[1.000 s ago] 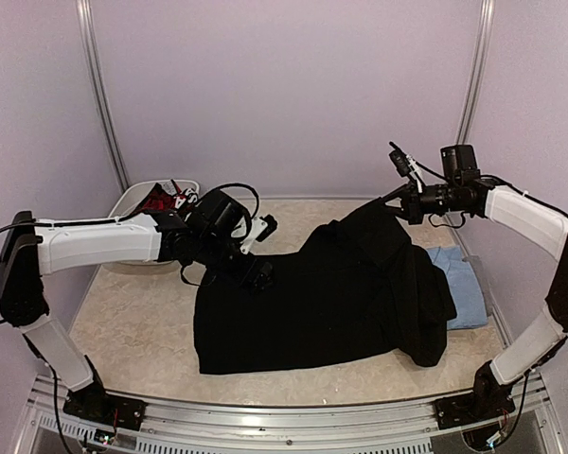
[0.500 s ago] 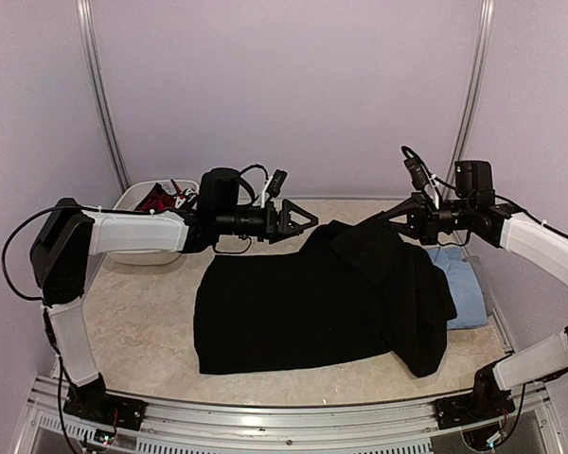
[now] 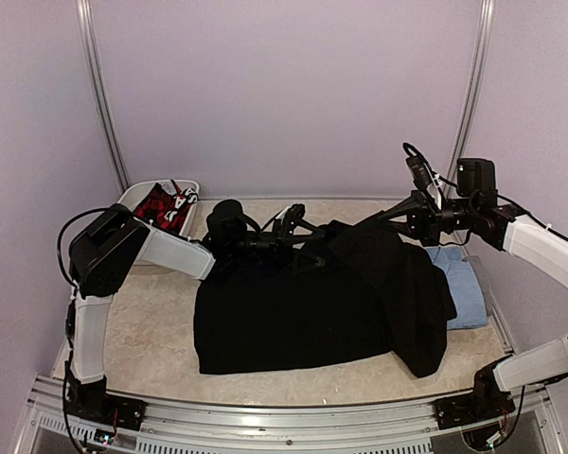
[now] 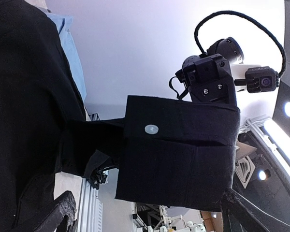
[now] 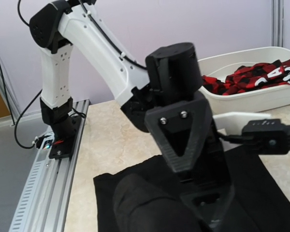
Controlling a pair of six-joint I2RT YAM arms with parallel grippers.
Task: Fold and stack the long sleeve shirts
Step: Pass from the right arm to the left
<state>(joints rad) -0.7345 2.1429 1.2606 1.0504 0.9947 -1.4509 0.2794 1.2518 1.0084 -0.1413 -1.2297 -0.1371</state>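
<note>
The black shirt (image 3: pixel 293 312) lies spread across the middle of the table. One sleeve rises at its back right to my right gripper (image 3: pixel 390 218), which is shut on it and holds it off the table. In the left wrist view the black cuff (image 4: pixel 179 150) with a white button (image 4: pixel 151 129) hangs from the right gripper (image 4: pixel 208 82). My left gripper (image 3: pixel 317 241) is open, its fingers (image 4: pixel 63 212) spread wide on either side of that cuff without touching it. The light blue shirt (image 3: pixel 459 284) lies folded at the right, partly under the black one.
A white bin (image 3: pixel 133 199) holding red patterned cloth stands at the back left, also in the right wrist view (image 5: pixel 261 96). Purple walls and metal posts enclose the table. The metal rail (image 3: pixel 265 416) runs along the near edge.
My left arm has swung from the shirt's back left edge rightward and stretched out, bringing its open gripper around the raised cuff. My right gripper has kept hold of the sleeve and shifted slightly.
</note>
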